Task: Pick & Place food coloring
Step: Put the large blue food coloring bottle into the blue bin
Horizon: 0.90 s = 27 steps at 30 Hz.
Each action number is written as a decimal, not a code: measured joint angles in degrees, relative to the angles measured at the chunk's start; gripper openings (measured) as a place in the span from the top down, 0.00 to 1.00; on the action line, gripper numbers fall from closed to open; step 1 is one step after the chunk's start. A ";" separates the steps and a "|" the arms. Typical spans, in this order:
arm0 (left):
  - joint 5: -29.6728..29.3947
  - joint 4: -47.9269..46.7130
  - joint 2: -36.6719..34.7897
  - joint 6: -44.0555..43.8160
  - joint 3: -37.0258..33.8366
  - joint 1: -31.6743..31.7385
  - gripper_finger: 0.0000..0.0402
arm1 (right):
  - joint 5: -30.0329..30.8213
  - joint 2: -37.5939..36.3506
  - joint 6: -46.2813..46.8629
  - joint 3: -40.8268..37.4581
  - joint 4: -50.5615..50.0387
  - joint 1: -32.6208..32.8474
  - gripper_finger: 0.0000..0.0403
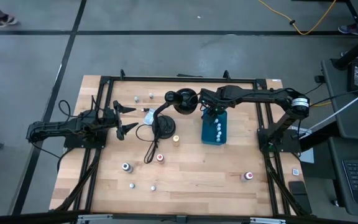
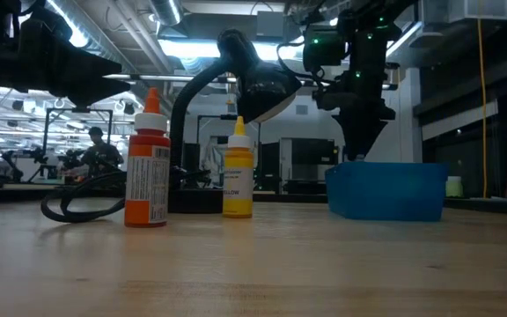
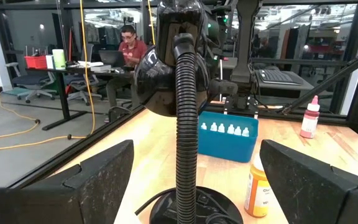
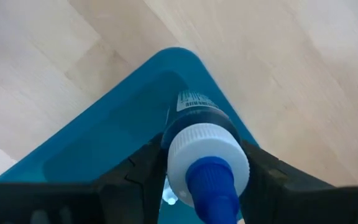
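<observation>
From above, the right gripper (image 1: 211, 112) hung over the far end of the blue box (image 1: 215, 129), where a row of white-capped bottles (image 1: 218, 129) already lay. The left gripper (image 1: 125, 118) waited well off to the side, its fingers spread wide and holding nothing, with the black lamp (image 1: 169, 112) between it and the box. Loose bottles (image 1: 160, 158) stood scattered on the table (image 1: 191, 177) nearer the front edge.

At table height, the right gripper (image 2: 359, 145) reached down just above the box (image 2: 385, 189); an orange bottle (image 2: 148, 163) and a yellow bottle (image 2: 238, 172) stood off beside the lamp (image 2: 236, 70).

The left wrist camera showed the lamp's neck (image 3: 186, 118) straight ahead and the box (image 3: 226, 140) behind it.

The right wrist camera showed its fingers (image 4: 138, 168) clamped on a blue-tipped bottle (image 4: 207, 152), held over the box's corner (image 4: 104, 137).
</observation>
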 joint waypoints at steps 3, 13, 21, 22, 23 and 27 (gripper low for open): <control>0.02 0.00 0.00 0.00 0.00 0.00 0.14 | -1.38 -0.24 -0.59 0.00 -0.08 0.00 0.60; 0.02 0.00 0.00 0.00 0.00 -0.02 0.14 | -2.96 -3.58 -10.68 0.00 -2.99 0.17 0.62; 0.02 0.02 0.00 0.00 0.00 0.00 0.14 | -3.72 -3.61 -18.49 0.00 -2.59 -0.80 0.61; 0.02 0.01 0.01 -0.01 0.01 -0.02 0.14 | -3.72 -3.61 -18.87 0.00 -2.58 -1.04 0.61; 0.00 0.00 0.02 -0.02 0.02 0.00 0.14 | -3.74 -3.61 -19.34 0.00 -2.57 -1.27 0.62; 0.02 0.00 0.02 -0.01 0.00 -0.02 0.14 | -3.53 -3.61 -21.58 0.00 -2.49 -1.75 0.62</control>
